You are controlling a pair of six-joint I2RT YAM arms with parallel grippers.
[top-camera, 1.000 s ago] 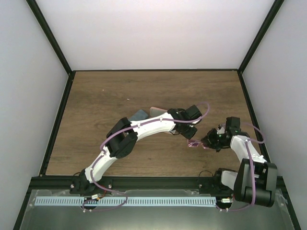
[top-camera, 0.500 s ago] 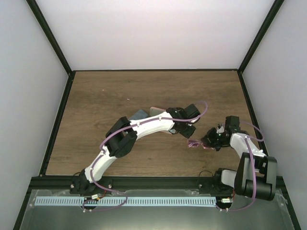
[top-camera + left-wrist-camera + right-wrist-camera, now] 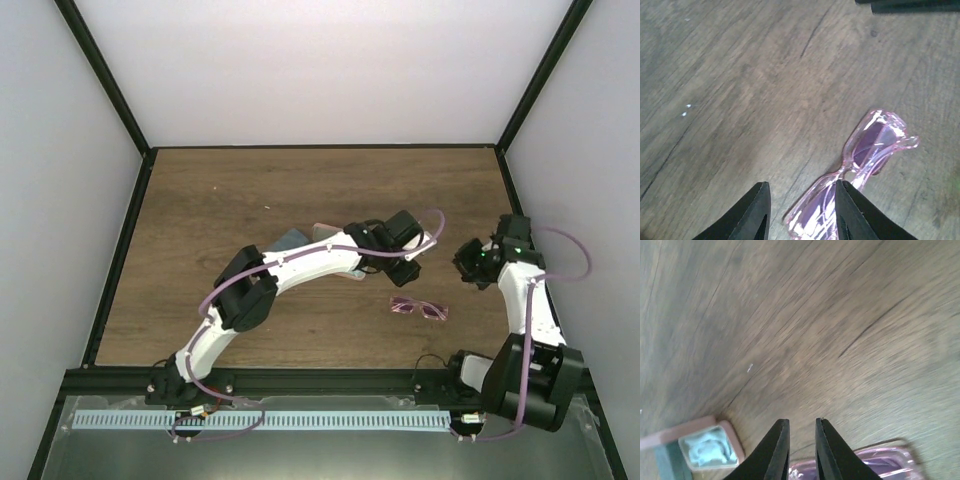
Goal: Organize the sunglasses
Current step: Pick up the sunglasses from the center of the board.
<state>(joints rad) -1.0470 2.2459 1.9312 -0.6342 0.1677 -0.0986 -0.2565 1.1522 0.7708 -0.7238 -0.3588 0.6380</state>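
The pinkish-purple sunglasses (image 3: 418, 307) lie flat on the wooden table, free of both grippers. In the left wrist view the sunglasses (image 3: 862, 162) lie just past the fingertips, one lens partly behind the right finger (image 3: 851, 212). My left gripper (image 3: 398, 268) is open and empty, just behind the glasses. My right gripper (image 3: 470, 262) is raised to the right of them, slightly open and empty. The right wrist view shows the glasses (image 3: 870, 462) at the bottom edge. The red-lensed pair is out of view.
A pink case with a pale blue cloth in it (image 3: 705, 447) lies left of my right gripper's fingers. Two oblong cases (image 3: 305, 238) lie partly under the left arm. The black frame rail (image 3: 525, 250) runs close along the right.
My right gripper let go of the pinkish-purple glasses and drew back up and to the right. The glasses now lie on the table. The left gripper shifted slightly right.
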